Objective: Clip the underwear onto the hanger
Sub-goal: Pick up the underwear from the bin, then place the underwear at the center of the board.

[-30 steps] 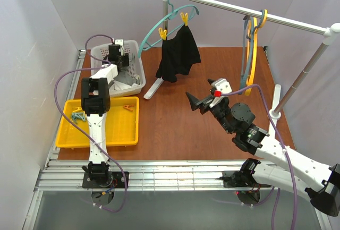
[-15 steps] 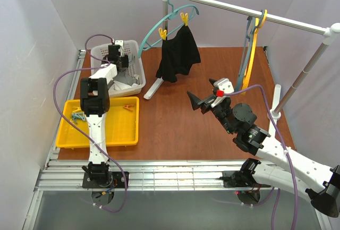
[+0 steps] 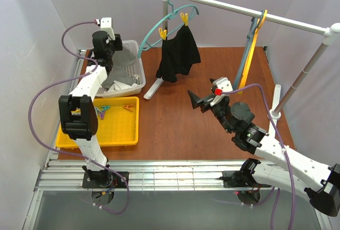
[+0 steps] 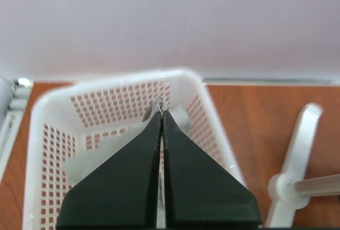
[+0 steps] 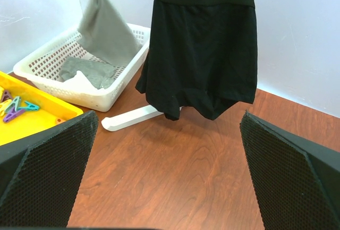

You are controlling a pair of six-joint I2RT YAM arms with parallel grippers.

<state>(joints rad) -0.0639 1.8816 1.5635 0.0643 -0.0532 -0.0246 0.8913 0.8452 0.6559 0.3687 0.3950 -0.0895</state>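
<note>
Left fingers [image 4: 127, 182]: pressed flat together, with a small fold of grey fabric pinched at the very tips. In the right wrist view this fabric is the underwear [image 5: 106, 31]. It hangs from the left fingers as a loose grey sheet, and its lower edge reaches into the white basket [image 5: 53, 62]. More grey cloth [image 5: 87, 70] lies on the basket floor.

Right fingers [image 5: 48, 177]: spread wide, nothing between them. They hover over the bare worktop [image 3: 175, 118] and point towards the black garment [image 5: 204, 54].

The black garment is clipped to the teal hanger [image 3: 159, 25], at the left end of the rail [image 3: 223, 7].

The hanger [image 3: 258, 27], yellow-orange, is hooked on the rail towards the right end, just beside a grey-blue hanger [image 3: 245, 62]. It is well apart from the underwear and from both sets of fingers.

A yellow tray [image 3: 119, 131] sits in front of the basket, with coloured clips [image 3: 102, 112] in it.
</note>
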